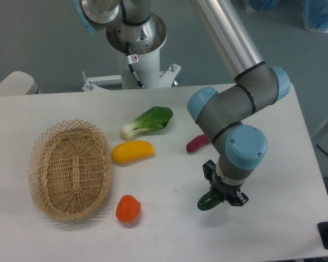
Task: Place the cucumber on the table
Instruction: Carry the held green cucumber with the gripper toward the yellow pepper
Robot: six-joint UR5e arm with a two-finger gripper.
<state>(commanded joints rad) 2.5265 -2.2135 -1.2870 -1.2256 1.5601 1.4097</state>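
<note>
White and smooth, the desk [54, 240] fills the single camera view, with grey floor behind it and the arm's white pedestal at the far edge. A small tag hangs at the pedestal's collar, red and white, too small to read; no other writing shows. From the upper right the silver arm folds down through blue-capped grey joints to the jaws [223, 197], which point down near the desk's front right area. They are clenched on the cucumber [209, 201], whose dark green glossy rounded end pokes out to the left and slightly toward the front of them; the rest is hidden under the wrist, so its long axis seems to run roughly left-front to right-back, and the stem tip cannot be seen. The cucumber hangs clear above the desk. A purple eggplant [197, 143] lies behind the wrist, partly covered by the arm. Farther left are a leafy bok choy [147, 122], a yellow vegetable [133, 152] just in front of it, and an orange vegetable [128, 208] nearer the front edge. A woven wicker basket [41, 164] sits at the left, well apart from the cucumber. Bare desk surface lies between the cucumber and the orange vegetable.
</note>
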